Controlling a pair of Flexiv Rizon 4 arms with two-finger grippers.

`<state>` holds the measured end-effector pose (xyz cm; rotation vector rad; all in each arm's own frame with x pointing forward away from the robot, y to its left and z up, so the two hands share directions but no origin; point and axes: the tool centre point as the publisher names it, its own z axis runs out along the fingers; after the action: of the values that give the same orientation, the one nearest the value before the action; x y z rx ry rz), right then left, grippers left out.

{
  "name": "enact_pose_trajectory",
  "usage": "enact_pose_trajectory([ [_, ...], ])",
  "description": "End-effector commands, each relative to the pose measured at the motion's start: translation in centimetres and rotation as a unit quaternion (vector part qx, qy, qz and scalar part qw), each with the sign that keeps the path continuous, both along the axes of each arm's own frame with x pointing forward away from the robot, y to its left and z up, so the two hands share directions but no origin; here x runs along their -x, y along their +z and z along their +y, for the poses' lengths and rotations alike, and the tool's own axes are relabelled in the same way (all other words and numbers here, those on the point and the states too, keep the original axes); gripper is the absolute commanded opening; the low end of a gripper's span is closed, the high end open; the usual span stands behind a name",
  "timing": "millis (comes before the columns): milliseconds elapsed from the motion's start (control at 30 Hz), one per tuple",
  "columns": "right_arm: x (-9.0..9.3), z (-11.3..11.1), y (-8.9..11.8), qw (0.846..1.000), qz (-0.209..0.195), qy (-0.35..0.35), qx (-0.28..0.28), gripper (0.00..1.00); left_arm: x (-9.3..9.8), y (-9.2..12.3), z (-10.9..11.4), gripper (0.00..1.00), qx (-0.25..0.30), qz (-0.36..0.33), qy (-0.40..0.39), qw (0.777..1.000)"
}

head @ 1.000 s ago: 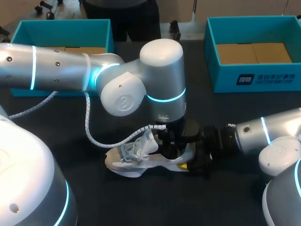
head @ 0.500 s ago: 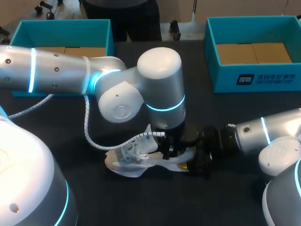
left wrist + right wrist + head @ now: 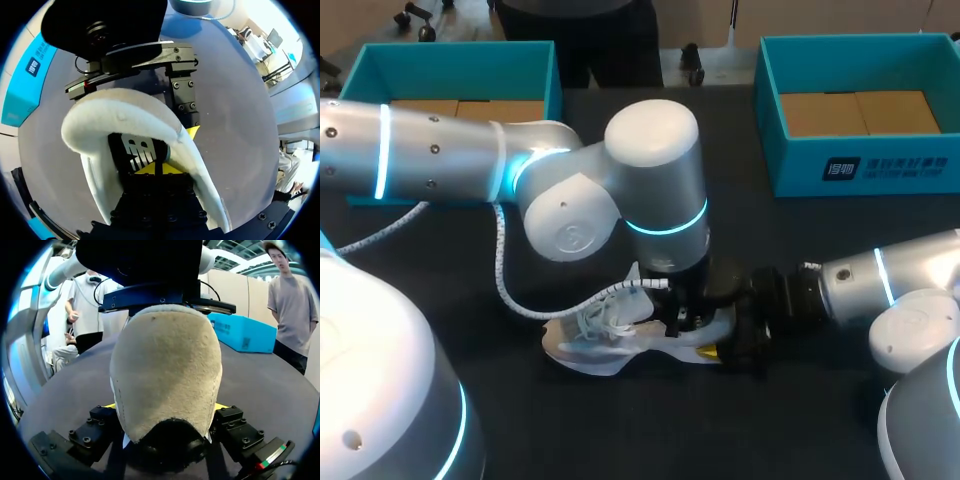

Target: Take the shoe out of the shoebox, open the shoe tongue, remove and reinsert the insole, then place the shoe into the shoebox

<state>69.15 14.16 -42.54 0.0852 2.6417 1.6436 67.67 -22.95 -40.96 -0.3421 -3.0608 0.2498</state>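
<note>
Left arm (image 3: 650,190) lower since earlier frame, left gripper (image 3: 155,169) down inside shoe (image 3: 605,345), tips narrow; insole (image 3: 136,150) grip unconfirmed. Right gripper (image 3: 165,407) clamps heel (image 3: 165,360). Shoe on table (image 3: 450,260), apart from shoebox (image 3: 860,170). Advise: lift insole slowly, heel held firm.

Right shoebox (image 3: 790,165), front wall: black logo block plus a line of characters, too small to read. White graphic on the insole (image 3: 137,150) inside the shoe (image 3: 125,112), illegible.
</note>
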Motion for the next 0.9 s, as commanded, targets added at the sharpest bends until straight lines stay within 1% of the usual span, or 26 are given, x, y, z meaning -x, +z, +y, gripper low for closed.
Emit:
enact_pose_trajectory([
  [33,-0.1,0.1,-0.2,1.0,0.0,-0.001,0.002,0.0,-0.6,-1.5,2.1,0.0,0.013,-0.002,0.001,1.0],
  [100,-0.1,0.1,-0.2,1.0,0.0,-0.001,0.002,0.0,-0.7,-0.9,2.3,0.0,0.017,-0.003,0.001,1.0],
  [300,-0.1,0.1,-0.2,1.0,0.0,-0.001,0.002,0.0,-0.9,0.0,2.5,0.0,0.018,0.002,-0.007,1.0],
  [467,-0.1,0.1,-0.2,1.0,0.0,-0.001,0.002,0.0,-0.9,0.8,2.7,0.0,0.036,0.025,-0.013,0.999],
  [733,-0.1,0.1,-0.2,1.0,0.0,-0.001,0.002,0.0,-0.5,2.3,2.7,0.0,0.058,0.04,-0.02,0.997],
  [900,-0.1,0.1,-0.2,1.0,0.0,-0.001,0.002,0.0,-0.1,3.1,2.5,0.0,0.061,0.048,-0.025,0.997],
])
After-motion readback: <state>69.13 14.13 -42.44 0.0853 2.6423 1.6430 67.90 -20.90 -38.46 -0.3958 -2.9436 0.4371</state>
